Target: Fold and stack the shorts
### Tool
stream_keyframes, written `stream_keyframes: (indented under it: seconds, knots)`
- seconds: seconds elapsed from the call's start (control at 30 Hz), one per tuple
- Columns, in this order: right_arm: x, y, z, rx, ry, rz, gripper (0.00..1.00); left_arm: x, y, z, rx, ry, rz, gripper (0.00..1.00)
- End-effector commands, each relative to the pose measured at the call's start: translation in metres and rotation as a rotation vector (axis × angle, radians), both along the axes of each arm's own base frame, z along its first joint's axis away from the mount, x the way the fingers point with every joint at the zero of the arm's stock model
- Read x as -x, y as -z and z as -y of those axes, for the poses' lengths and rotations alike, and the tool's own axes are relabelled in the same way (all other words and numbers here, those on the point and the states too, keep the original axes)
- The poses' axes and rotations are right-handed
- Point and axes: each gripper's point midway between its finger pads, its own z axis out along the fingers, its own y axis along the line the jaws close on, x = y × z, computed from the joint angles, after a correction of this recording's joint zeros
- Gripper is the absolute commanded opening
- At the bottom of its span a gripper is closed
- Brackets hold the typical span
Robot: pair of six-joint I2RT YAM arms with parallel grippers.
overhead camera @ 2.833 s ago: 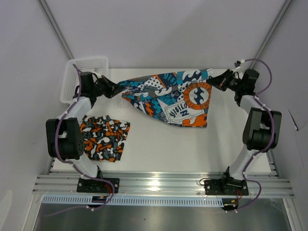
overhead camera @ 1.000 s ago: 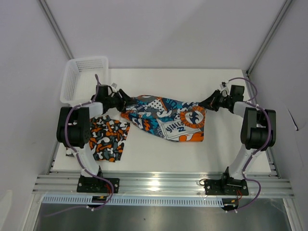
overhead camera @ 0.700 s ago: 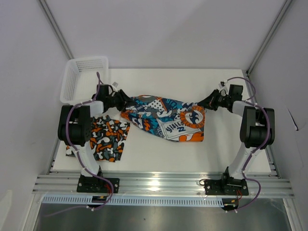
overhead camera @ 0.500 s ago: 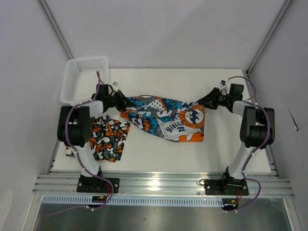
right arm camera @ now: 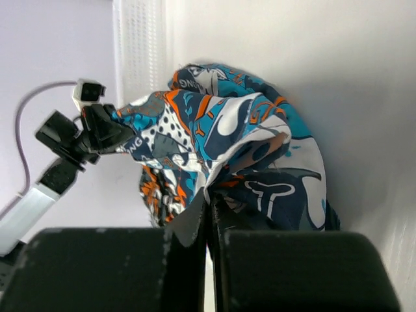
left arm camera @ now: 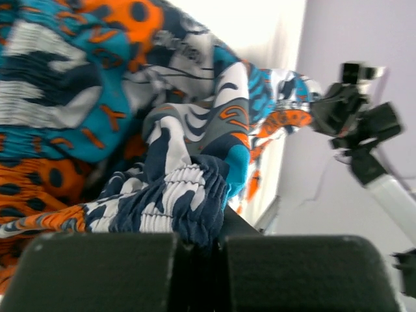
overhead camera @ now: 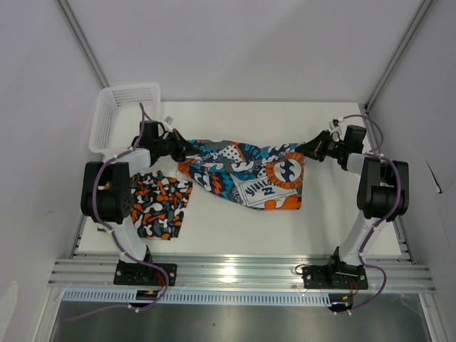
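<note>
The teal-blue graphic shorts hang stretched across the middle of the table between my two grippers. My left gripper is shut on their gathered elastic waistband at the left end; in the left wrist view the left gripper pinches that fabric. On the right, my right gripper is shut on the other corner, and the cloth bunches right at the right gripper. The camouflage shorts lie folded flat at the front left, untouched.
A white mesh basket stands at the back left corner, just behind the left arm. The table's front edge meets a metal rail that carries both arm bases. Bare table shows behind the shorts.
My left gripper has shut on the waistband. The right gripper loosened briefly and shut again on its corner. Both ends shifted slightly toward the front and came down lower.
</note>
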Motion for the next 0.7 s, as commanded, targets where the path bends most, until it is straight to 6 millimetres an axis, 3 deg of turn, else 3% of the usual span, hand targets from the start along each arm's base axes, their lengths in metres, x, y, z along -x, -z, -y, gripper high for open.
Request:
stream_keyframes:
  seconds: [0.0,0.07,0.1,0.17,0.2,0.23,0.3,0.33,0.4,0.47,0.57,0.6,0.67]
  knots:
    - [0.001,-0.060,0.007,-0.073,0.006,0.147,0.00,-0.003,-0.076,0.010,0.120,0.029,0.140,0.00]
    - [-0.002,-0.093,0.015,-0.087,0.019,0.246,0.00,0.001,-0.102,0.013,0.175,0.036,0.156,0.00]
    - [0.001,-0.121,0.015,-0.105,0.021,0.287,0.00,0.003,-0.126,0.014,0.185,0.040,0.202,0.00]
    - [0.003,-0.158,0.019,-0.105,0.022,0.385,0.00,0.005,-0.162,0.016,0.212,0.047,0.246,0.00]
    - [0.009,-0.192,0.019,-0.093,0.018,0.469,0.00,0.008,-0.185,0.017,0.225,0.065,0.275,0.00]
    - [0.013,-0.211,0.019,-0.097,0.020,0.504,0.00,0.013,-0.217,0.017,0.233,0.075,0.341,0.00]
    - [0.025,-0.261,0.024,-0.093,0.044,0.621,0.00,0.022,-0.262,0.014,0.260,0.079,0.407,0.00]
    - [0.030,-0.275,0.026,-0.095,0.051,0.663,0.00,0.027,-0.290,0.013,0.287,0.079,0.444,0.00]
    - [0.042,-0.305,0.033,-0.089,0.065,0.763,0.00,0.035,-0.317,0.012,0.320,0.095,0.498,0.00]
    - [0.051,-0.321,0.037,-0.109,0.080,0.785,0.00,0.048,-0.348,0.014,0.383,0.124,0.559,0.00]
    - [0.070,-0.329,0.034,-0.142,0.035,0.806,0.00,0.064,-0.361,0.007,0.450,0.156,0.578,0.00]
    - [0.085,-0.337,0.031,-0.129,0.005,0.901,0.00,0.069,-0.360,0.007,0.459,0.161,0.571,0.00]
    - [0.108,-0.337,0.027,-0.161,-0.013,0.907,0.00,0.083,-0.365,0.006,0.454,0.167,0.585,0.00]
